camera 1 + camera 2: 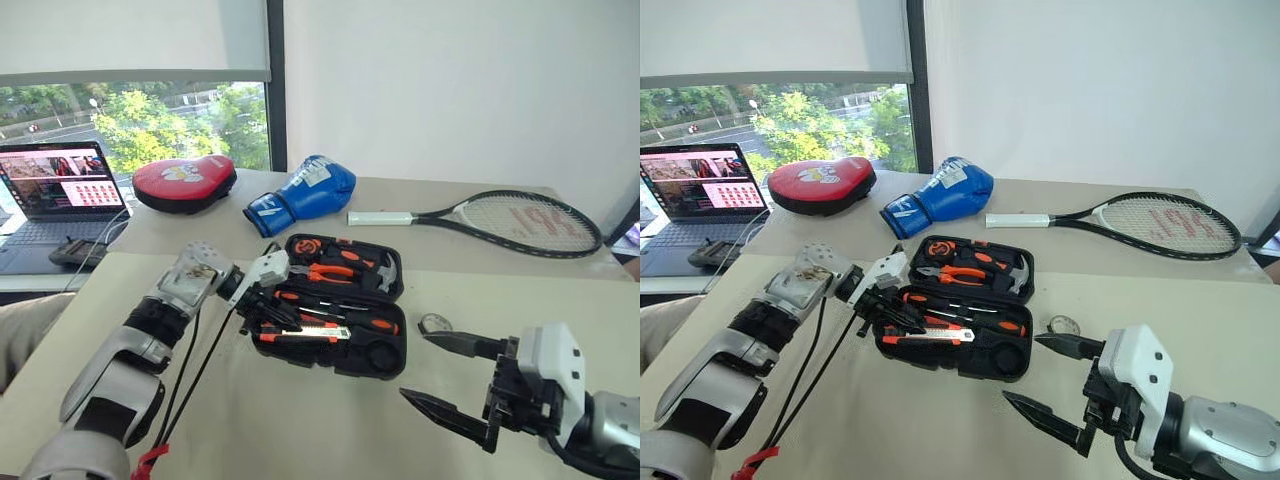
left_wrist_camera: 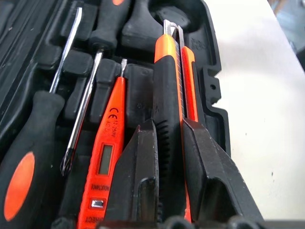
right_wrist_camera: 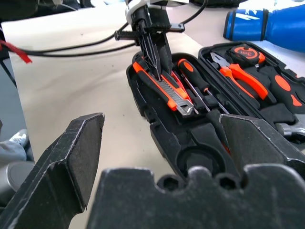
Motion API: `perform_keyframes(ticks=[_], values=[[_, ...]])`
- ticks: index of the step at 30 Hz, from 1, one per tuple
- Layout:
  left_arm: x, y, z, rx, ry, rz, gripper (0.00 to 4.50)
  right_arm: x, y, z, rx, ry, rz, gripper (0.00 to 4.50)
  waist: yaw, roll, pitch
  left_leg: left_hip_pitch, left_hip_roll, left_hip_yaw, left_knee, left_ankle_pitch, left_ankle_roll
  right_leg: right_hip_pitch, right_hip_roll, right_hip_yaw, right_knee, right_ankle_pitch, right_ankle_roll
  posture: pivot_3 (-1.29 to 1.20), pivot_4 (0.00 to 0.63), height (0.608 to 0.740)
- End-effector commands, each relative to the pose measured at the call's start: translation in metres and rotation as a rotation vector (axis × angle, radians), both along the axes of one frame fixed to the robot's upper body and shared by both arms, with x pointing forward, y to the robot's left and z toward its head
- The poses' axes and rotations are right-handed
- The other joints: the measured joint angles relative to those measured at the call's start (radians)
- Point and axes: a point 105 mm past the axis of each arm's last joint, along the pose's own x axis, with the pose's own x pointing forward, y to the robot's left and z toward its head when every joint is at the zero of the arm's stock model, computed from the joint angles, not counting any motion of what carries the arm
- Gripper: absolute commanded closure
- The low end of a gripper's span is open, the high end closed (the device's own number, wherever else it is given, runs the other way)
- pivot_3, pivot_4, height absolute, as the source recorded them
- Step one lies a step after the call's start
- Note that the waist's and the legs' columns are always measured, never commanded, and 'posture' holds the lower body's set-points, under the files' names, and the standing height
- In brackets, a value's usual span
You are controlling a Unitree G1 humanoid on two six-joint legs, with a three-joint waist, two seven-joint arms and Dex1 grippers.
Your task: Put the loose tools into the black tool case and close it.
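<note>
With the black tool case point(image 1: 340, 305) lying open mid-table point(image 1: 300, 420), just in front of the blue boxing glove point(image 1: 305, 190): screwdrivers point(image 2: 28, 143) and orange tester point(image 2: 107, 157) seated in its slots. Left gripper point(image 1: 283, 312) over the case's near-left corner, nearly closed, pinching the orange-black utility knife point(image 3: 164, 88). Right gripper point(image 1: 440, 375) off the case's near-right corner, spread wide, holding nothing. Small tape roll point(image 1: 435, 323) on the table beside the case's right edge.
</note>
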Motion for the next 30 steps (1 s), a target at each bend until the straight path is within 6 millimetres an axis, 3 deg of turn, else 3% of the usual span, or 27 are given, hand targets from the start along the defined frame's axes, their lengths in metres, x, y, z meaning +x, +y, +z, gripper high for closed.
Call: perform_keyframes(ticks=[1,9,11,13,14,16,20,21,25,30], values=[[-0.001,-0.008,0.002,0.011,-0.020,-0.057,4.19,-0.007,-0.004,0.009,-0.027,-0.041,0.002,0.00,0.001,0.000,0.000,0.000,0.000,0.000,0.000,0.000,0.001,0.000,0.000,0.000,0.000,0.000,0.001,0.00,0.150,0.740],[0.001,-0.018,-0.009,0.028,-0.024,-0.091,4.19,-0.011,-0.015,0.010,-0.056,-0.032,-0.014,0.00,0.000,0.000,0.000,0.001,0.000,0.000,0.001,0.000,0.001,0.000,0.000,0.001,0.000,0.001,0.002,0.00,0.150,0.740],[0.005,-0.017,-0.009,0.032,-0.044,-0.089,3.19,-0.011,-0.016,0.011,-0.057,-0.034,-0.013,0.00,0.001,0.000,0.000,0.001,0.000,0.000,0.001,0.000,0.001,0.000,0.000,0.001,0.000,0.001,0.002,0.00,0.150,0.740],[0.007,-0.017,0.004,-0.031,-0.033,-0.053,2.53,-0.012,-0.015,0.012,-0.059,-0.034,-0.012,0.00,0.001,0.000,0.000,0.001,0.000,0.000,0.001,-0.001,0.001,0.001,0.000,0.001,0.000,0.001,0.002,0.00,0.150,0.740],[0.004,-0.016,0.022,-0.115,-0.013,-0.033,2.38,-0.012,-0.015,0.011,-0.058,-0.034,-0.013,0.00,0.004,0.000,0.000,0.001,0.000,0.000,0.001,-0.001,0.001,0.001,-0.001,0.001,0.000,0.001,0.002,0.00,0.150,0.740],[-0.004,-0.010,0.048,-0.228,0.024,-0.015,2.38,-0.012,-0.015,0.010,-0.055,-0.032,-0.014,0.00,0.000,-0.001,0.000,-0.001,0.000,0.000,0.003,0.000,0.001,-0.001,-0.001,0.001,0.001,0.002,0.002,0.00,0.150,0.740],[-0.005,0.000,0.064,-0.322,0.073,0.090,2.38,-0.010,-0.013,0.009,-0.040,-0.032,-0.016,0.00,-0.003,0.002,-0.001,0.000,0.001,-0.001,0.003,0.001,-0.001,-0.001,-0.001,0.002,0.002,0.002,0.002,0.00,0.150,0.740],[-0.005,0.000,0.064,-0.356,0.060,0.133,2.91,-0.009,-0.012,0.009,-0.034,-0.032,-0.015,0.00,-0.002,0.002,-0.001,0.001,0.001,-0.001,0.003,0.001,-0.001,0.000,-0.001,0.002,0.002,0.002,0.003,0.00,0.150,0.740],[-0.010,-0.006,0.049,-0.466,-0.022,0.304,4.31,-0.006,-0.010,0.008,-0.022,-0.035,-0.011,0.00,-0.002,0.002,-0.001,0.004,0.001,-0.001,0.003,0.001,-0.001,0.004,-0.002,0.003,0.001,0.001,0.004,0.00,0.150,0.740],[-0.016,-0.009,0.006,-0.497,-0.127,0.565,4.46,-0.005,-0.009,0.009,-0.018,-0.037,-0.010,0.00,0.003,0.002,-0.001,0.004,0.001,-0.001,0.003,0.004,-0.007,0.004,-0.005,0.004,0.001,0.001,0.004,0.00,0.150,0.740]])
